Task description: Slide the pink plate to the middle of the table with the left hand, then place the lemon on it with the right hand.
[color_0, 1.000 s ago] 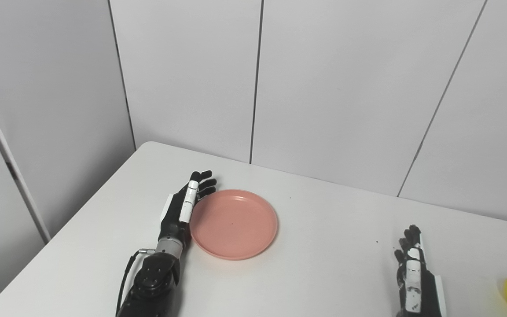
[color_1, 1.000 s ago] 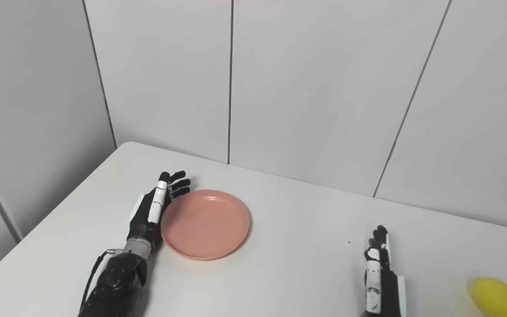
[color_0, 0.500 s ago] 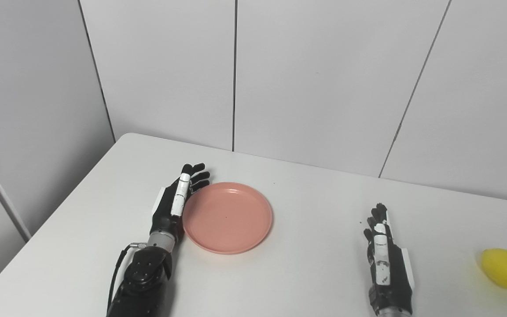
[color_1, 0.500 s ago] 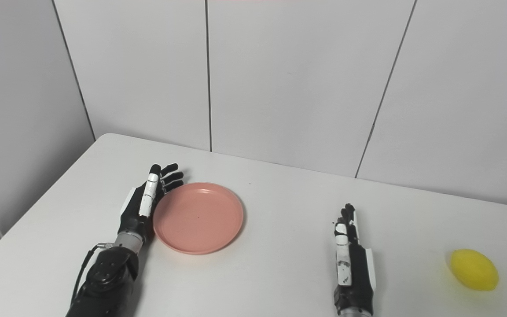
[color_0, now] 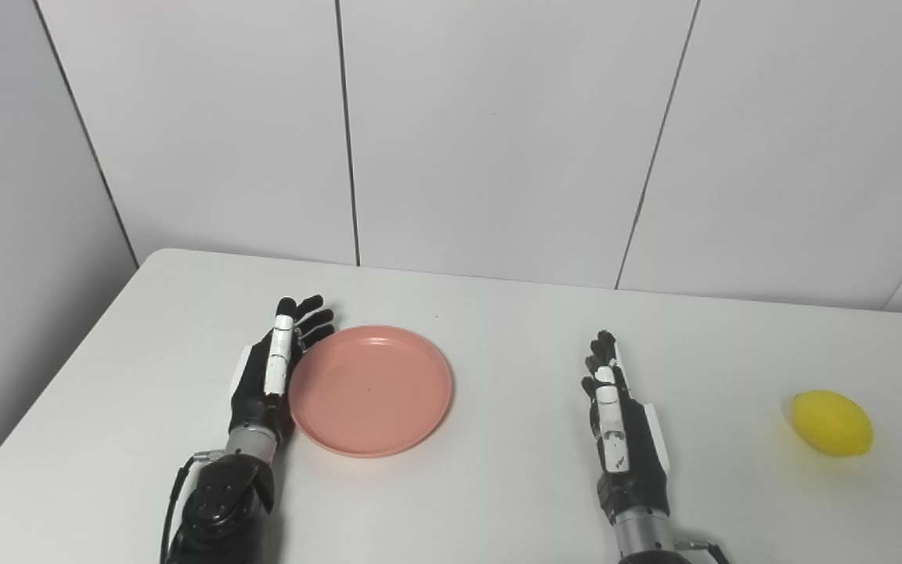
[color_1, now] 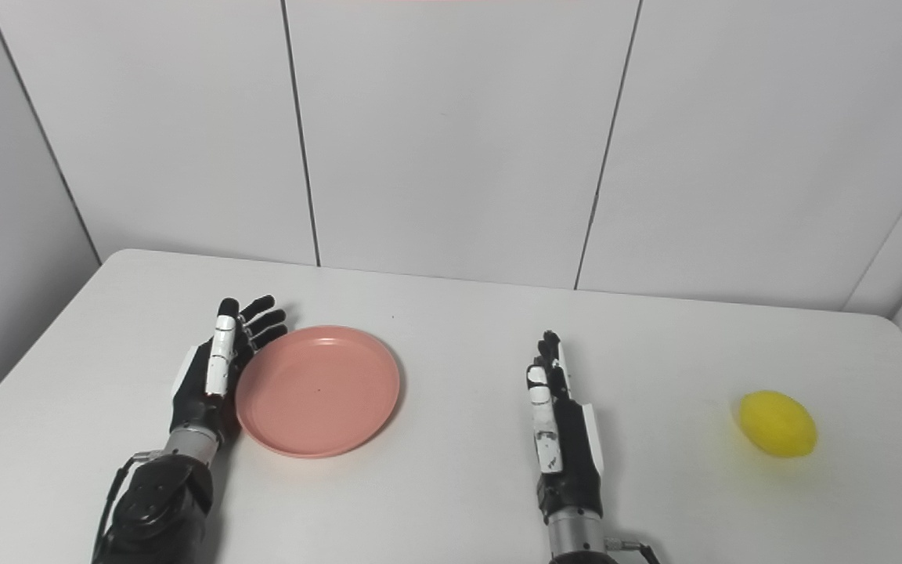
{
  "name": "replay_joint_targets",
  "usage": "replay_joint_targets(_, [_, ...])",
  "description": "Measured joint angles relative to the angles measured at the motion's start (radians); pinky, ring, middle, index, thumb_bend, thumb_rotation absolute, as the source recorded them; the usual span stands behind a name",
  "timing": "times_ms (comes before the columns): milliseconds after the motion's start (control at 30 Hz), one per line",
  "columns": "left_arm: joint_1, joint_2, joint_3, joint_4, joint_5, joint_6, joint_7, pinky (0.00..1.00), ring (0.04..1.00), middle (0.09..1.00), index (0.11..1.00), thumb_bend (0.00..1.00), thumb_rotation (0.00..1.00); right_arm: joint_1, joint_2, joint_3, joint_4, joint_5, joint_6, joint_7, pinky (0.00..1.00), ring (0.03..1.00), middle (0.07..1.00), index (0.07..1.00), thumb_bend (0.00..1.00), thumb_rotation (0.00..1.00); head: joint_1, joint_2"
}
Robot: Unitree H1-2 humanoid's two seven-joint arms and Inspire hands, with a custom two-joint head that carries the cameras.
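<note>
Nearest, both forearms come in from the bottom edge onto the white table (color_0: 498,501). The right hand (color_0: 622,431) lies right of the table's middle, fingers stretched out straight and pointing to the far side, holding nothing. To its right, well apart and near the table's right edge, lies the yellow lemon (color_0: 831,424), untouched. On the left, the left hand (color_0: 271,376) stands on its edge with fingers extended and slightly spread, grasping nothing, its palm side against the left rim of the pink plate (color_0: 370,389). The plate lies flat, left of the table's middle. Beyond the table's far edge rises a panelled white wall (color_0: 498,133).
</note>
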Motion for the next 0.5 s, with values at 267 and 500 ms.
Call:
replay_joint_targets(267, [0.000,-0.018,-0.034,-0.001,0.004,0.000,-0.018,0.79,0.807,0.805,0.784,0.70,1.00,-0.010,0.004,0.003,0.000,-0.023,0.000,-0.001,1.00,1.000,1.000,1.000,0.72,1.00,-0.046,0.005])
replay_joint_targets(500, [0.001,-0.034,-0.053,-0.007,0.010,0.003,-0.025,0.80,0.832,0.835,0.818,0.68,1.00,-0.020,0.005,0.003,0.001,-0.023,0.003,0.000,1.00,1.000,1.000,1.000,0.72,1.00,-0.041,0.000])
